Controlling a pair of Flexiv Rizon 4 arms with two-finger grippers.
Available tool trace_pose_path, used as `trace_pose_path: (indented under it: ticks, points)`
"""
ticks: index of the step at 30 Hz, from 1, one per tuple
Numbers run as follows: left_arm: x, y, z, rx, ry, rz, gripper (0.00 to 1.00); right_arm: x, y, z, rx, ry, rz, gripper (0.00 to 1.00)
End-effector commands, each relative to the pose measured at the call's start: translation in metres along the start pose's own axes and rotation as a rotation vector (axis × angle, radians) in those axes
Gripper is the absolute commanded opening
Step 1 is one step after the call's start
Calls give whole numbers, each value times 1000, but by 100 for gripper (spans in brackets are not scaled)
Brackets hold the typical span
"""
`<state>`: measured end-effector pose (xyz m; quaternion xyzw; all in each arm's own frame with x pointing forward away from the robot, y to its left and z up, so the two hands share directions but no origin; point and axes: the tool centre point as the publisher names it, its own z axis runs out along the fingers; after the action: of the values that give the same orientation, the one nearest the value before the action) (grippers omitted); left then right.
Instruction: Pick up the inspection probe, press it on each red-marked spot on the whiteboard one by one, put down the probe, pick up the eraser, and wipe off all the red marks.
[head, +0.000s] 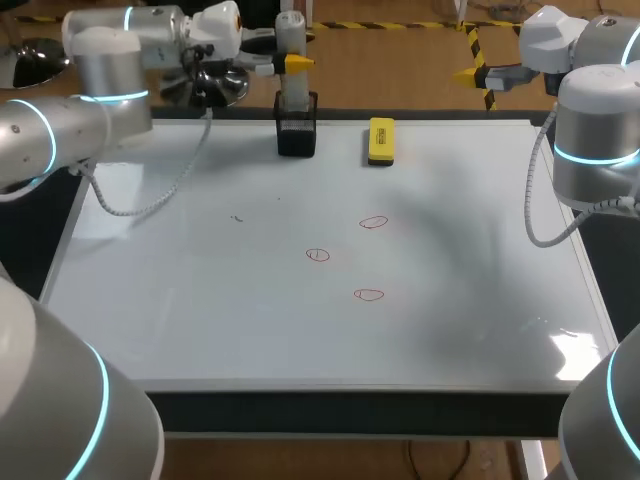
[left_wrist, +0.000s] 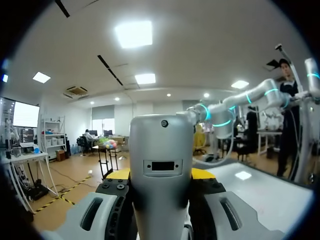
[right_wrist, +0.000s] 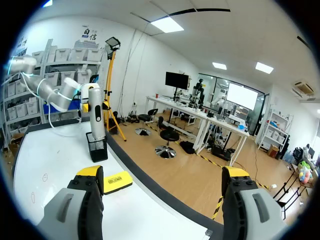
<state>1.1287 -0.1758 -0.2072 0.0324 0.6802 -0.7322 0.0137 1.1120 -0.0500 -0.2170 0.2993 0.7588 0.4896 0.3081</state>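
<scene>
The grey-white inspection probe (head: 290, 45) stands upright with its lower end in a black holder (head: 297, 132) at the whiteboard's far edge. My left gripper (head: 297, 63) comes in from the left and is shut on the probe's upper part. In the left wrist view the probe (left_wrist: 161, 145) fills the gap between the yellow tips of that gripper (left_wrist: 161, 175). The yellow eraser (head: 381, 140) lies to the right of the holder. Three red marks (head: 373, 222) (head: 318, 255) (head: 369, 294) sit mid-board. My right gripper (head: 478, 72) hangs open beyond the far right corner; in its own view, the right gripper (right_wrist: 162, 180) is empty.
The whiteboard (head: 200, 300) covers most of the table. A faint small dark speck (head: 237, 217) lies left of the red marks. The right wrist view shows the probe (right_wrist: 96, 117), holder (right_wrist: 97, 149) and eraser (right_wrist: 114, 181) along the board's edge.
</scene>
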Motion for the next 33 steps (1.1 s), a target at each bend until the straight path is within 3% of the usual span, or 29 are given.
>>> trace_pose_path:
  ticks: [1, 11, 22, 33]
  points:
    - [9, -18, -4, -30, -74, 18, 0, -1, 0, 0, 1, 1, 0, 100]
    - [10, -48, -12, -26, -99, 70, 0, -1, 0, 0, 1, 1, 0, 100]
    - [30, -80, -39, -69, -139, 84, 0, -1, 0, 0, 1, 1, 0, 100]
    - [60, -85, -76, -86, -198, 40, 0, -1, 0, 0, 1, 1, 0, 100]
